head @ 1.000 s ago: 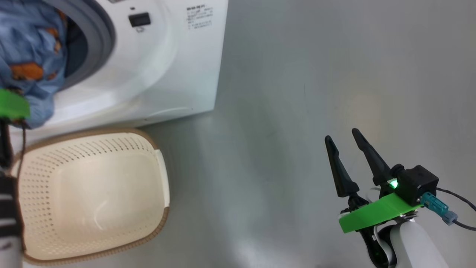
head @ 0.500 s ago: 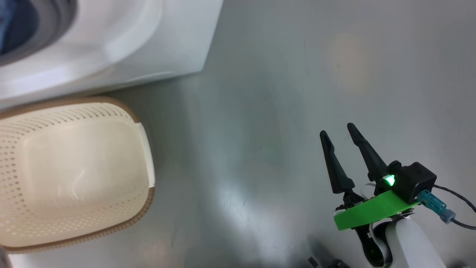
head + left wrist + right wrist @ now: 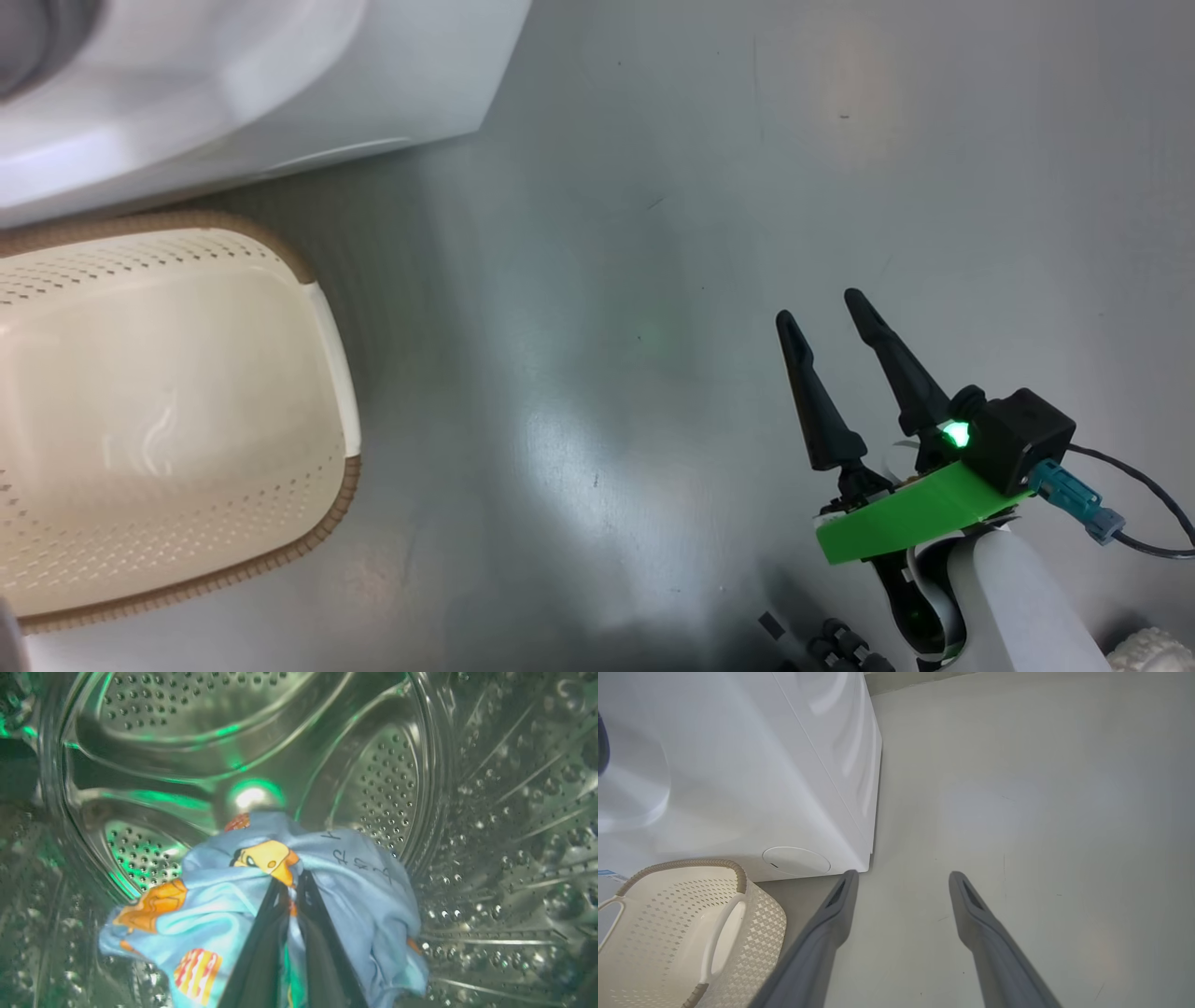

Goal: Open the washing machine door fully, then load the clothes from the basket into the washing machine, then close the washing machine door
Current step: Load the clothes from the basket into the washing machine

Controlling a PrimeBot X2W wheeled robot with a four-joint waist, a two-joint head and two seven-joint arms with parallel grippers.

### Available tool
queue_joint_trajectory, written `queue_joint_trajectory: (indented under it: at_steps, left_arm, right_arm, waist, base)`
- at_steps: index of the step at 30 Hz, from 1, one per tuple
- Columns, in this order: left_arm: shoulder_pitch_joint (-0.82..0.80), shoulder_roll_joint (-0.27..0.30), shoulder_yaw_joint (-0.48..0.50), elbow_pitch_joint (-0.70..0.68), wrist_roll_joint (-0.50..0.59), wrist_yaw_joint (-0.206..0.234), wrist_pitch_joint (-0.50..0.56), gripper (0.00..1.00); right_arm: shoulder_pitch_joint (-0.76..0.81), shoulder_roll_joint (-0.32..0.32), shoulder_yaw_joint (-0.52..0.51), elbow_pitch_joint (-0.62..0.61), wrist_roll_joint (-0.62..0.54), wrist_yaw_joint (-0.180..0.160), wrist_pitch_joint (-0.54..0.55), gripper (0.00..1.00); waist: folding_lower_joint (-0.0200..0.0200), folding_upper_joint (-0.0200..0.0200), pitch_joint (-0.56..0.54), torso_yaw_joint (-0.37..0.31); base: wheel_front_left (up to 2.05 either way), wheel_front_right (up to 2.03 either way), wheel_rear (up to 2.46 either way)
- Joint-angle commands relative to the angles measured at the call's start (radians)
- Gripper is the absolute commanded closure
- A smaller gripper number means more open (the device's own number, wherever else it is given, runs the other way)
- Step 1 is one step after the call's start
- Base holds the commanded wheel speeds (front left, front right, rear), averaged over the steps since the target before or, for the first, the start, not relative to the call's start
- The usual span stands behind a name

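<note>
Drum [image 3: 261, 732] is bare steel, punched full of little holes and polished enough to throw green glints back at you. The garment [image 3: 210, 910] in there is soft light blue cloth, all crumpled, with flat orange printed patches. Washing machine [image 3: 761, 788] casing is smooth glossy white and picks up highlights everywhere. The basket [image 3: 140, 271] is cream plastic, perforated all over and a bit shiny inside, with a brown rim [image 3: 347, 495] moulded to look woven. Floor [image 3: 607, 280] is smooth grey with a soft sheen and a few tiny specks. Fingers [image 3: 814, 411] on the right gripper [image 3: 820, 305] look like matt dark plastic. The bracket [image 3: 896, 518] behind them is bright green plastic, smooth, no real shine.
</note>
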Motion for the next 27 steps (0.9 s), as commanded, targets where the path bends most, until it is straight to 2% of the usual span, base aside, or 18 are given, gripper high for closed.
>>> queue_joint_trajectory:
  at_steps: [1, 9, 21, 27]
  left_arm:
    - [0.029, 0.044, 0.018, -0.009, -0.005, -0.007, -0.005, 1.00]
    - [0.042, 0.030, 0.022, 0.085, -0.021, -0.033, -0.005, 1.00]
    - [-0.003, 0.042, 0.001, 0.305, -0.036, -0.071, -0.005, 1.00]
    - [-0.030, 0.051, -0.008, 0.379, -0.041, -0.076, -0.005, 1.00]
  right_arm:
    - [0.016, 0.005, 0.022, -0.014, 0.004, 0.010, -0.005, 0.00]
    - [0.012, 0.006, 0.018, -0.008, -0.002, 0.010, -0.005, 0.00]
    - [0.015, 0.007, 0.022, 0.003, -0.001, 0.010, -0.005, 0.00]
    - [0.016, 0.007, 0.022, 0.005, 0.002, 0.010, -0.005, 0.00]
  waist:
    - [0.0000, -0.0001, -0.002, 0.003]
    - [0.0000, -0.0001, -0.015, 0.016]
    - [0.0000, -0.0001, -0.038, 0.017]
    - [0.0000, -0.0001, -0.045, 0.014]
  base:
    - [0.00, 0.00, 0.00]
    - [0.00, 0.00, 0.00]
    - [0.00, 0.00, 0.00]
    - [0.00, 0.00, 0.00]
